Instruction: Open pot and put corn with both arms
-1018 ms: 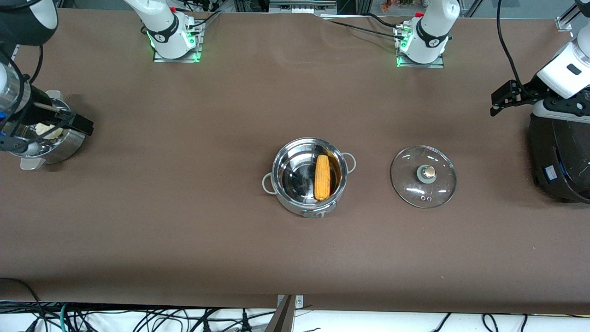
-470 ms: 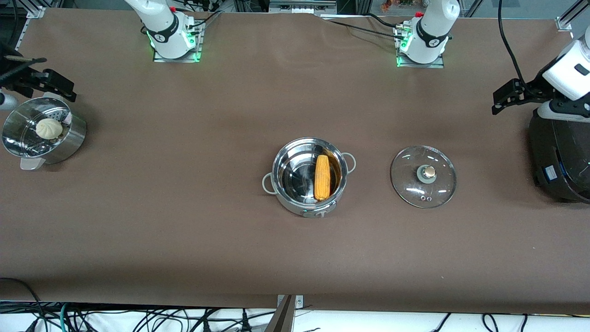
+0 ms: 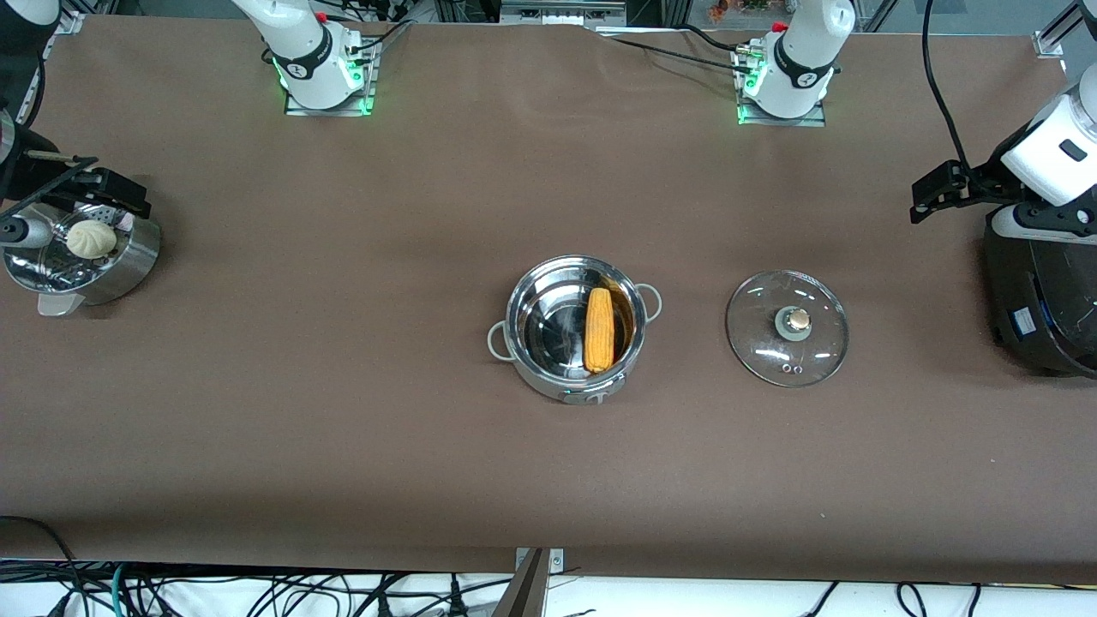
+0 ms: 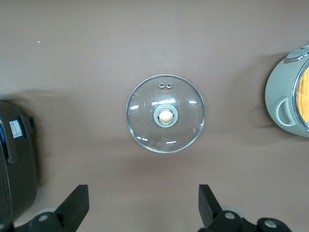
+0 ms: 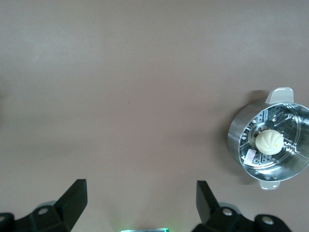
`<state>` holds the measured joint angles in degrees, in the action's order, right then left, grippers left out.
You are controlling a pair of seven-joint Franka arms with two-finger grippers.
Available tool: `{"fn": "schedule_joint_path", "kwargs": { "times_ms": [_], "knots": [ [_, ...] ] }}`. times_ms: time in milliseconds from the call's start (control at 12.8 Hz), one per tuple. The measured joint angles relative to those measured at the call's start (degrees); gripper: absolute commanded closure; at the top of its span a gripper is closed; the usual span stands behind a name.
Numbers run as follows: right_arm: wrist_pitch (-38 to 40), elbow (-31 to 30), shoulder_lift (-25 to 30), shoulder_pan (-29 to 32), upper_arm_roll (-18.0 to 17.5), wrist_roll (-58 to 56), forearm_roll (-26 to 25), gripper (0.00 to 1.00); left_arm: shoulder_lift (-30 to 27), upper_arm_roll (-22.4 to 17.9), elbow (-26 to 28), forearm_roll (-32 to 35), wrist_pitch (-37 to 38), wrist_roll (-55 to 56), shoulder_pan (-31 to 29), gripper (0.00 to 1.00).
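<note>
Both pincers stand wide apart and hold nothing: the left pincer (image 4: 140,210) hangs high over the tabletop (image 3: 343,428) at the left arm's end, just beside a black appliance (image 3: 1041,300), and the right pincer (image 5: 140,205) hangs high at the right arm's end, close to the steel steamer pot (image 3: 81,261) with its white bun (image 3: 91,238). The pot (image 3: 574,330) sits uncovered at mid-tabletop, well apart from both pincers, shiny and mirror-like inside with two grey loop handles, and the corn (image 3: 599,329) lies inside it, yellow-orange and tapered. The glass lid (image 3: 787,328) lies flat, knob up, on the tabletop between the pot and the left pincer, touching neither.
</note>
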<state>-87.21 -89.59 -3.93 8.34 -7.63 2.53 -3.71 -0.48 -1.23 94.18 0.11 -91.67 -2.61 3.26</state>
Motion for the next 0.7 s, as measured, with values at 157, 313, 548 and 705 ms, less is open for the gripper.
{"fn": "schedule_joint_path", "kwargs": {
  "times_ms": [157,313,548,705],
  "knots": [
    [-0.03,1.05,-0.79,0.01,-0.02,-0.05,0.02,0.0,0.0,0.15,-0.01,0.0,0.56,0.0,-0.07,0.0],
    [-0.03,1.32,-0.94,0.01,-0.02,-0.05,0.09,0.0,0.01,0.28,-0.02,0.0,0.99,0.0,-0.07,0.0],
    [-0.03,1.33,-0.95,0.01,-0.02,-0.05,0.11,0.0,0.01,0.41,-0.07,0.0,1.63,0.0,-0.1,0.0],
    [-0.03,1.33,-0.95,0.01,-0.03,-0.05,0.11,0.0,0.01,0.41,-0.08,0.0,1.73,0.0,-0.19,0.0]
  ]
}}
